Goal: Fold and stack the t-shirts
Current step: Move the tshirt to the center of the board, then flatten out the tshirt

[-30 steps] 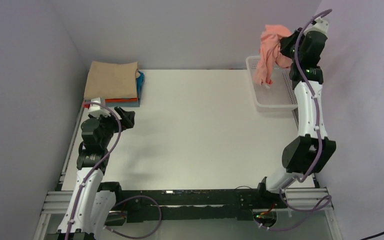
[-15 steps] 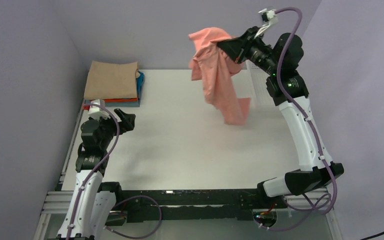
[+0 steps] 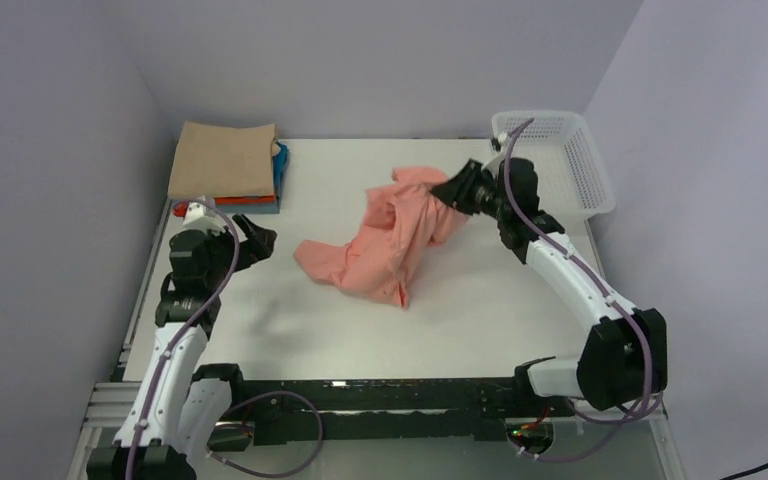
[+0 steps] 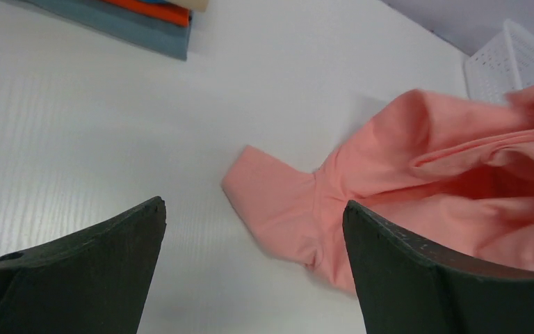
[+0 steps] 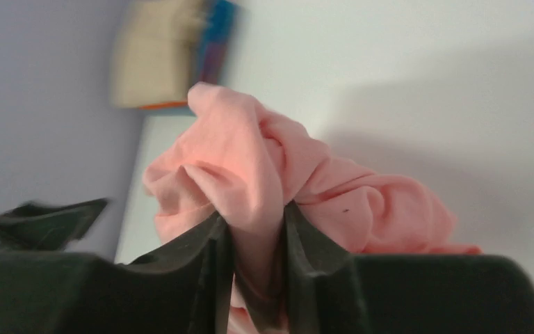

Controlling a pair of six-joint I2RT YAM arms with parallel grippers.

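A salmon-pink t-shirt (image 3: 390, 240) lies crumpled on the middle of the white table. My right gripper (image 3: 453, 193) is shut on a bunch of its cloth at its right end; the wrist view shows the fold (image 5: 250, 181) pinched between the jaws. One sleeve (image 4: 274, 198) points left toward my left gripper (image 3: 260, 237), which is open and empty, well above the table near the left edge. A stack of folded t-shirts (image 3: 225, 165), tan on top with orange-red and blue below, sits at the far left corner.
A white plastic mesh basket (image 3: 560, 165) stands at the far right corner, behind my right arm. Grey walls close the table on the left, back and right.
My right gripper has carried the pink t-shirt out of the basket, swung it left and down, and most of the shirt now rests on the table. The left gripper has barely moved.
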